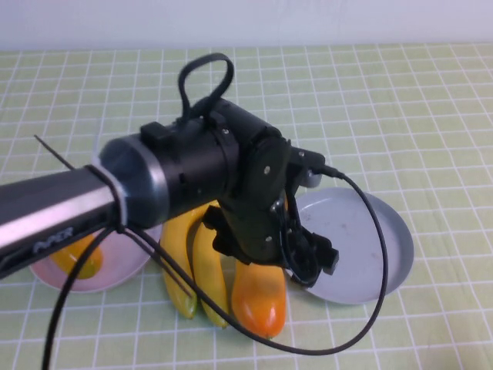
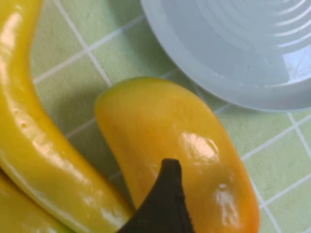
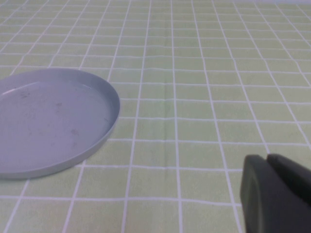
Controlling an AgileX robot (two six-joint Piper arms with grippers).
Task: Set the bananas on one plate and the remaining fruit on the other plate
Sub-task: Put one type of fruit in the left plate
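2 bananas (image 1: 196, 262) lie side by side on the green checked tablecloth (image 1: 431, 100), between the pink plate (image 1: 115, 266) on the robot's left and the grey-blue plate (image 1: 362, 239) on its right. Just beside them, on the side toward the grey-blue plate, lies 1 plump orange-yellow fruit (image 1: 259, 301), touching or almost touching the nearer banana. A 2nd orange-yellow fruit (image 1: 81, 258) sits in the pink plate, partly hidden behind the left arm. The grey-blue plate holds nothing that can be seen. The left arm reaches in from the left across the middle of the high view, and the left gripper (image 1: 266, 247) hangs directly above the fruit on the cloth, pointing down at it; its wrist and black cable hide the far ends of the bananas. In the left wrist view, 1 dark fingertip (image 2: 165, 204) shows low over that fruit's glossy skin, with a banana alongside and the rim of the grey-blue plate close by; the jaws stand wide apart and nothing is clamped between them. The right gripper (image 3: 274, 194) is outside the high view; its own camera shows it low over bare cloth, well apart from the grey-blue plate, with its fingers pressed together and holding nothing.
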